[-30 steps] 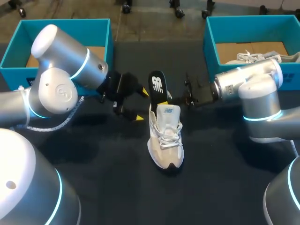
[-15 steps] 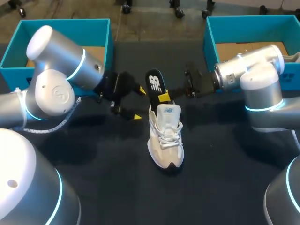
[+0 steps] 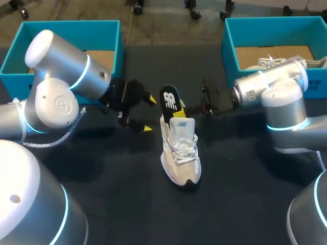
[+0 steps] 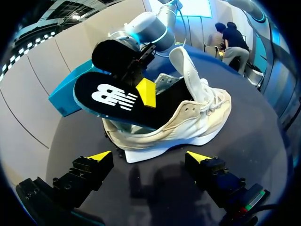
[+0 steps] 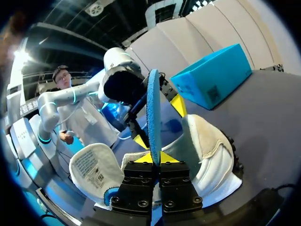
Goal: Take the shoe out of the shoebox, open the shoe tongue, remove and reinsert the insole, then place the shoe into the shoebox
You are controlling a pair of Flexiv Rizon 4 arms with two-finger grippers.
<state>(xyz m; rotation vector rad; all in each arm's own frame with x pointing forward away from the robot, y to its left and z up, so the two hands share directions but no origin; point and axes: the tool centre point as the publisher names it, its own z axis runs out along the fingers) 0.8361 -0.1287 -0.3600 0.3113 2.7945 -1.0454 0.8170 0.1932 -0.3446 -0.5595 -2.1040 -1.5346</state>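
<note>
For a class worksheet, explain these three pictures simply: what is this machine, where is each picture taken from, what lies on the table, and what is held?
This is a robot with two silver arms, each ending in a two-fingered hand with yellow tips. One picture comes from a fixed camera above and behind it; the two round ones come from cameras on its wrists. On the dark table stands a white shoe, between a left box and a right box, both blue. The right hand is shut on the black insole, which sticks up at the shoe's heel. The left hand is open and empty, beside the shoe.
</note>
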